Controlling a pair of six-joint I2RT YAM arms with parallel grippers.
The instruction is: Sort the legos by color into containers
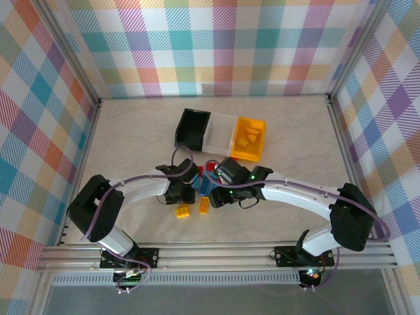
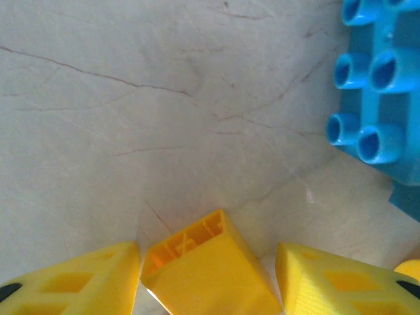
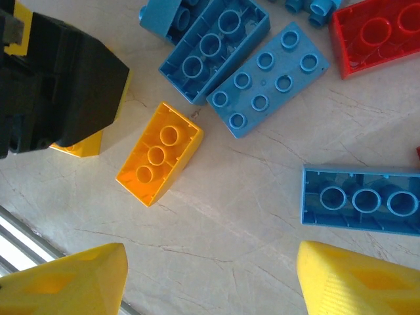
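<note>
Between its jaws the left gripper (image 2: 207, 254) has a still ungripped yellow brick (image 2: 211, 279), likely for carrying. The right gripper (image 3: 210, 252) hangs with jaws spread, awaiting another.

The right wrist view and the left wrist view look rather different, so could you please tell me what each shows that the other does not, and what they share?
Right wrist view: a red brick, several blue bricks, an upturned yellow-orange brick lying free, the other arm's black housing, and the right gripper open above bare table. Left wrist view: a yellow brick sitting between the fingers of the left gripper. Both: marbled tabletop, yellow fingers and blue lego.
</note>
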